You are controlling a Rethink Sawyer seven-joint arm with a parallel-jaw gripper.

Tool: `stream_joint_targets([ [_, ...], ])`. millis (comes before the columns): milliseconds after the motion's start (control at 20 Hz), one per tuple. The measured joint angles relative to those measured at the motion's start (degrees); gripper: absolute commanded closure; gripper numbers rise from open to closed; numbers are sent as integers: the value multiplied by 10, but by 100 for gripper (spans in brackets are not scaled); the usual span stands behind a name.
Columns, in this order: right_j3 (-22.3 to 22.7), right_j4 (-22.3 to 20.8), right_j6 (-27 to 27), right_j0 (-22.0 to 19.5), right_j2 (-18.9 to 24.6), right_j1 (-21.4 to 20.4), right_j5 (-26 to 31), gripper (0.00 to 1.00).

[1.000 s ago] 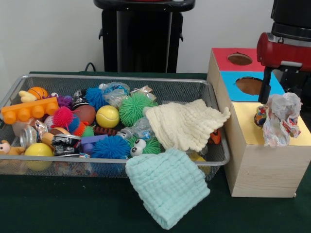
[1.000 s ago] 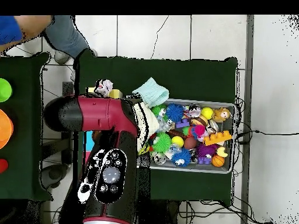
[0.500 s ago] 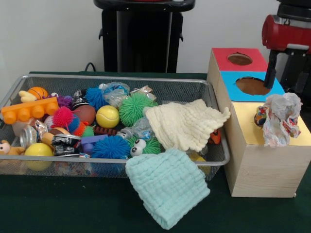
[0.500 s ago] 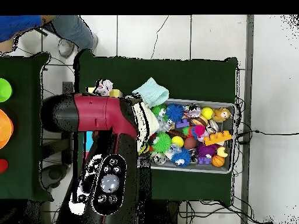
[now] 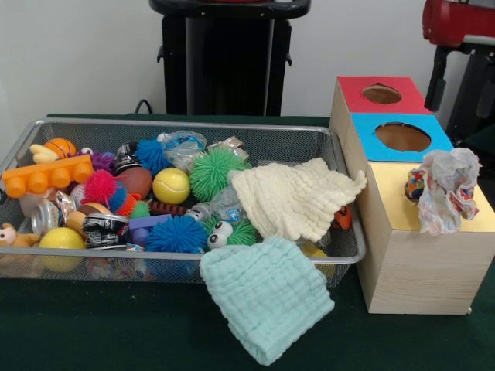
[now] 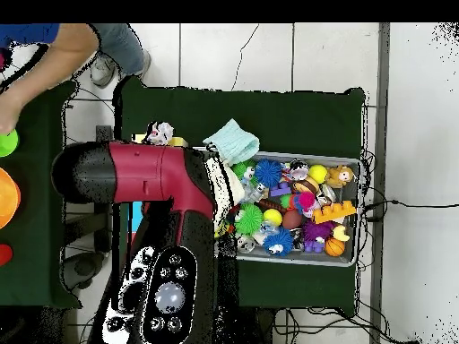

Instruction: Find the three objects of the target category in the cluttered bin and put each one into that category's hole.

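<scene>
Nearest, one mint cloth (image 5: pixel 267 297) hangs out over the front rim of the wire bin (image 5: pixel 155 267), low and well left of the arm (image 5: pixel 456 19).

- In the bin: one cream cloth (image 5: pixel 294 197) lies on top at the end towards the box; two yellow balls and one orange block lie among the mixed toys.
- Wooden box (image 5: pixel 418 270), below the arm: three coloured panels. One crumpled patterned wad (image 5: pixel 442 189) sits on the near yellow one, not dropped through. Two open holes lie beyond, blue (image 5: pixel 402 137) and red (image 5: pixel 382 93).
- Gripper: wide open under the raised arm, holding nothing.

Judged step: one soft item delivered, two cloths remaining. The next move calls for closing the empty gripper above the box, by the wad.
</scene>
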Motion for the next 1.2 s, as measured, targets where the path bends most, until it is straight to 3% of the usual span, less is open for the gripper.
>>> stream_joint_targets([
  [50,0,0,0,-1,0,-3,0,100],
  [1200,0,-2,0,-10,0,4,-7,100],
])
